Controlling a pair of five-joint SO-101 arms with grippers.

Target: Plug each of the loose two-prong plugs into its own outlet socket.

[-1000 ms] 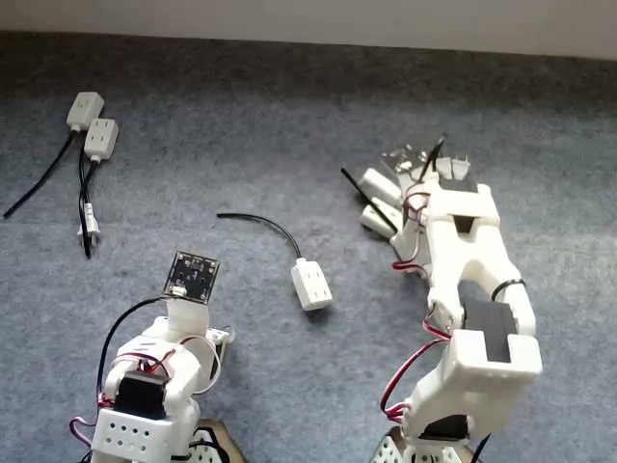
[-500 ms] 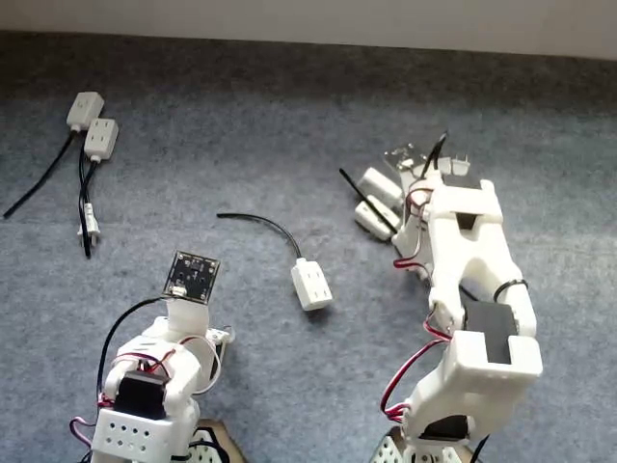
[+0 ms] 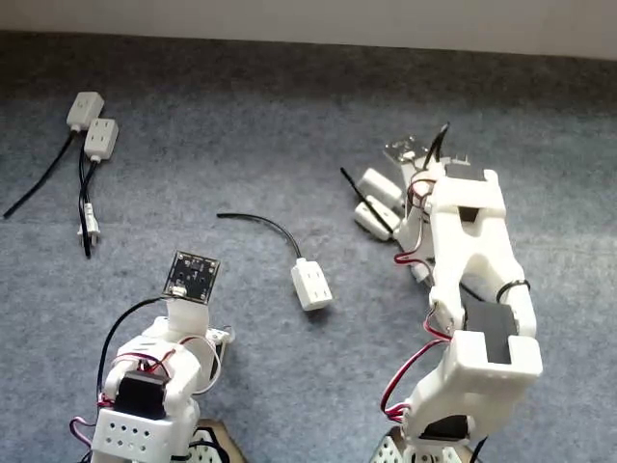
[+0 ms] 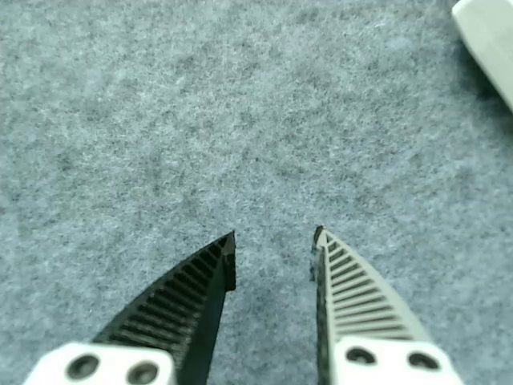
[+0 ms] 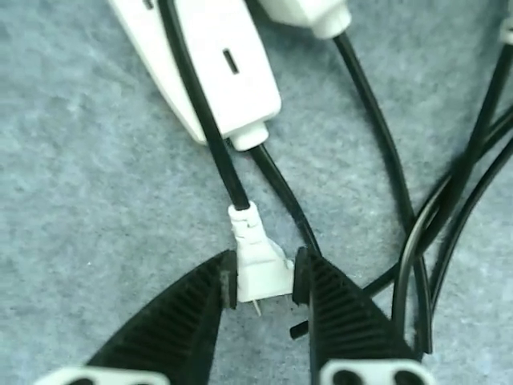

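Right claw (image 5: 263, 279) pinching plug (image 5: 255, 261) by flat sides; left claw (image 4: 272, 245) parted, empty. Probably light, rigid, slick; cord (image 5: 207, 120) drag likely; prongs (image 5: 256, 305) best left clear.

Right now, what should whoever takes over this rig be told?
Left pincer: open over bare carpet, near the middle socket, which has nothing plugged in.
Right pincer: shut on a white plug, beside a socket pair.
Second socket pair and a loose plug lie at the far left.
Done: no plug visibly seated.
Left: every insertion, starting with the held plug.
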